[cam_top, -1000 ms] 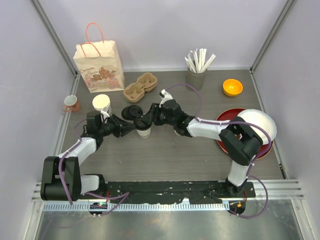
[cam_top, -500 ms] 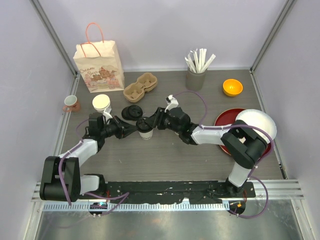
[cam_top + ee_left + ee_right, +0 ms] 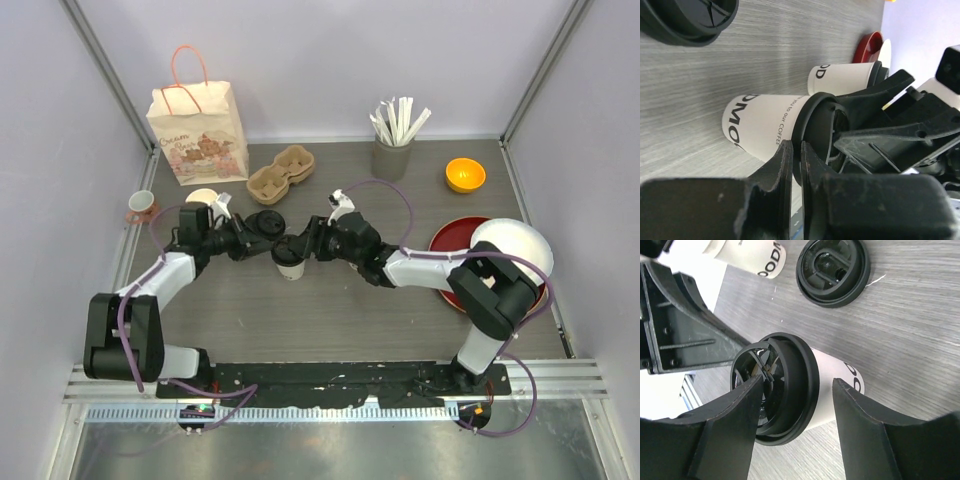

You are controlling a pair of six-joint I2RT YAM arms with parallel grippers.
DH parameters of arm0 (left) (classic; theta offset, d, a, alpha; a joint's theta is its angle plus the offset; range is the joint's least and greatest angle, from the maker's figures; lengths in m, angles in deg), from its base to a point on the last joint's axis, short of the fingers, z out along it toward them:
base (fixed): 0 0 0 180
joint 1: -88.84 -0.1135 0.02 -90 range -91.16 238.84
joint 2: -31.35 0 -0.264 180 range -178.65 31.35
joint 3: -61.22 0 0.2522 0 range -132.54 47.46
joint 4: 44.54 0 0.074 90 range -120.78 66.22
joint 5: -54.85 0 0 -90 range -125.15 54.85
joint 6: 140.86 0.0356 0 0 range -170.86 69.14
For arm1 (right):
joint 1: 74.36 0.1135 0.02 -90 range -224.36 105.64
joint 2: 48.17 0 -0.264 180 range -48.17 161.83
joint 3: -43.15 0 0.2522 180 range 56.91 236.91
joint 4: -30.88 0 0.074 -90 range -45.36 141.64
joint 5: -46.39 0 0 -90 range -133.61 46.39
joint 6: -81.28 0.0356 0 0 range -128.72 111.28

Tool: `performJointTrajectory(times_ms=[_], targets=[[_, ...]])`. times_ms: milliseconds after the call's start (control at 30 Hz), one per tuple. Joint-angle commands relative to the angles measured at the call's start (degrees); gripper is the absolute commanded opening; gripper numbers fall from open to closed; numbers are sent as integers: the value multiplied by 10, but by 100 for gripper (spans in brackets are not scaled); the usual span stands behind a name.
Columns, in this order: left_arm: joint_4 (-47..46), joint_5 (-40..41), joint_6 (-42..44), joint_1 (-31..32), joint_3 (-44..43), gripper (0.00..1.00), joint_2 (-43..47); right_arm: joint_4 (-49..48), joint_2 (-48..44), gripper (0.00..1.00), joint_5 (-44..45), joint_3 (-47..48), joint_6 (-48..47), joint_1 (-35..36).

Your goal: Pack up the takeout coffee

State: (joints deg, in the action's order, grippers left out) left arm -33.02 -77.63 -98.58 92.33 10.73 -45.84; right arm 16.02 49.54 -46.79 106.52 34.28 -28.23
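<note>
a: 1 cup matters here: the takeout coffee (image 3: 288, 262) stands on the bench (image 3: 330, 310), left of middle. its black lid (image 3: 785, 385) is on, and it sits between the 2 arms.
b: and the grips?
a: the left end effector (image 3: 796, 160) has its jaws nearly pressed together, and they look to be nipping the lid's rim. the right end effector (image 3: 796, 384) is spread, straddling the lidded top with a gap showing on 1 side.
b: so what worries you?
a: i cannot tell whether the lid is snapped down all round. if it isn't, a pull from that rim pinch could peel it off, or tip a light paper cup sideways.
b: toward what?
a: the loose lids (image 3: 265, 222) lie just behind it, so it could knock into them. also, both end effectors crowd 1 small cup, so a move by either risks a bump. and the paper bag (image 3: 198, 135) sits well apart at the back, a long carry for a rim-only hold.
</note>
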Motion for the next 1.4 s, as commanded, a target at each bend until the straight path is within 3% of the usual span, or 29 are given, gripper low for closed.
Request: performJointTrajectory(times_ms=[0, 300, 333, 400, 467, 567, 833, 967, 1067, 1133, 1367], targets=[[94, 0, 141, -4, -54, 0, -18, 79, -21, 64, -65, 33, -31, 6], [189, -54, 202, -3, -144, 0, -84, 132, -29, 70, -113, 84, -47, -3], [189, -56, 201, -3, -149, 2, -86, 138, -29, 70, -114, 87, -48, -6], [189, -61, 197, 0, -162, 17, -89, 139, -27, 70, -116, 86, -46, -12], [186, -63, 187, 2, -172, 30, -90, 135, -26, 62, -105, 73, -33, -15], [187, -63, 167, 1, -182, 40, -86, 120, -26, 56, -87, 50, -13, -15], [248, -23, 91, -14, -177, 43, -37, 101, -45, 54, -37, 34, -1, -8], [259, 10, 36, -16, -106, 43, 26, 96, -58, 52, 4, 16, 7, 10], [160, 11, -54, -15, -11, 45, 87, 88, -63, 51, 55, 12, 12, 33], [137, 24, -67, -11, 23, 47, 113, 91, -64, 51, 89, 16, 11, 50], [111, 46, -109, 11, 61, 43, 110, 94, -62, 49, 145, 20, 34, 77]])
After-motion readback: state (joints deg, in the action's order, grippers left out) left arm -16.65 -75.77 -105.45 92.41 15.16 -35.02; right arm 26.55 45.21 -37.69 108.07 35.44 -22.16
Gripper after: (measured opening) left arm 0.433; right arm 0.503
